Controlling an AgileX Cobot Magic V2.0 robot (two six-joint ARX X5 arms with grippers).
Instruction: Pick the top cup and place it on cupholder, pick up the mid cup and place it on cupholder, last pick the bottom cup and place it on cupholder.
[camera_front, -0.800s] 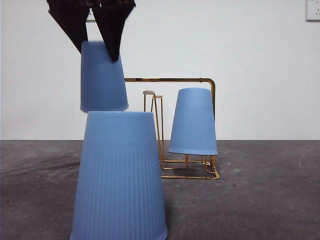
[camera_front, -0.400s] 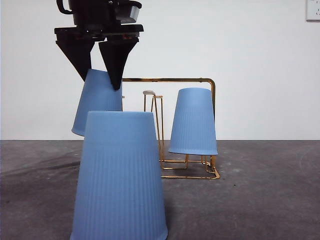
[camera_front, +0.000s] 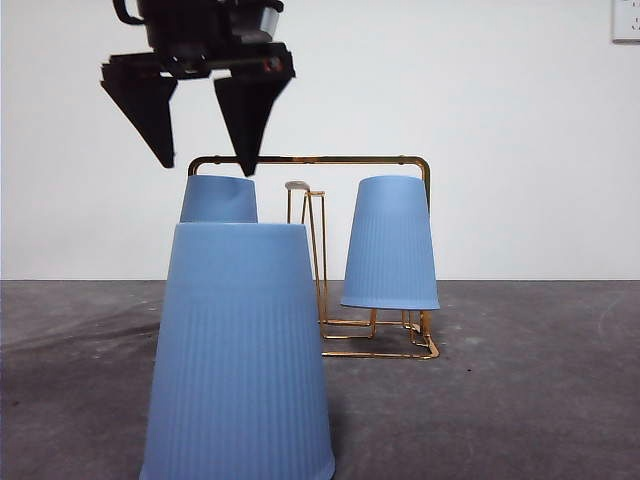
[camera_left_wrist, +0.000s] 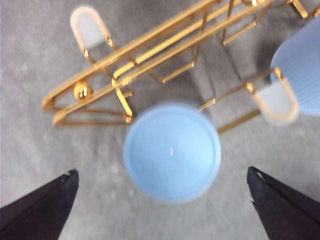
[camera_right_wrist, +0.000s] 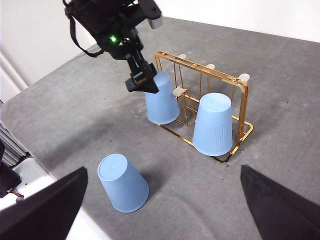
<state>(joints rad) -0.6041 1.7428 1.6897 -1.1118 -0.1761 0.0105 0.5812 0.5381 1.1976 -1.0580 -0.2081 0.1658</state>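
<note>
My left gripper (camera_front: 205, 168) hangs open just above an upside-down blue cup (camera_front: 218, 198) at the left end of the gold wire cupholder (camera_front: 330, 160). In the left wrist view that cup (camera_left_wrist: 171, 152) lies between the wide-apart jaws, apart from both, beside the cupholder (camera_left_wrist: 150, 45). Whether a prong is inside it I cannot tell. A second blue cup (camera_front: 390, 245) hangs upside down on the cupholder's right end. A third blue cup (camera_front: 238, 350) stands upside down on the table, near the camera. My right gripper (camera_right_wrist: 164, 170) is open and empty, far back from the cups.
The grey table ends at an edge (camera_right_wrist: 30, 165) close to the near cup (camera_right_wrist: 122, 189) in the right wrist view. The left arm (camera_right_wrist: 115, 30) reaches over the cupholder (camera_right_wrist: 200, 70). A white wall with a socket (camera_front: 627, 20) stands behind.
The left gripper has opened and let go of the cup. The cup dropped and straightened at the cupholder's left end, and the gripper now stands just above it.
</note>
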